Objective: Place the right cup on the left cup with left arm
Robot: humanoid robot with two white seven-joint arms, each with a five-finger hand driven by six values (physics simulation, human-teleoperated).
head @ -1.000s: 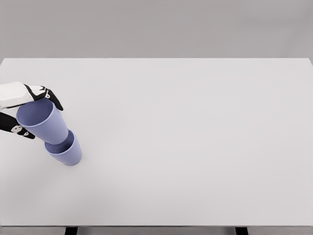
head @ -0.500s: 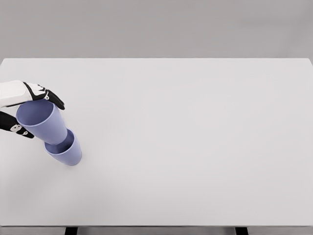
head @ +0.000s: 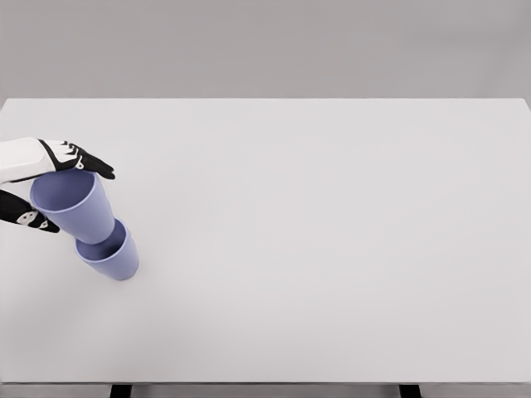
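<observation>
Two blue-violet cups stand at the table's left side. The upper cup (head: 76, 214) sits tilted, with its base just above the mouth of the lower cup (head: 116, 262), which rests on the white table (head: 332, 249). My left hand (head: 75, 197) reaches in from the left edge around the upper cup's rim. Its fingers (head: 91, 164) stretch out straight over the far rim and the thumb (head: 33, 220) lies off the near left side, so the hand is open. The right arm is out of view.
The table's far edge runs along the top against a grey wall, and its front edge lies near the bottom of the picture. The cups stand close to the left edge.
The left hand's fingers have straightened out from their curl around the upper cup's rim. The upper cup has shifted slightly right and stays just above the mouth of the lower cup.
</observation>
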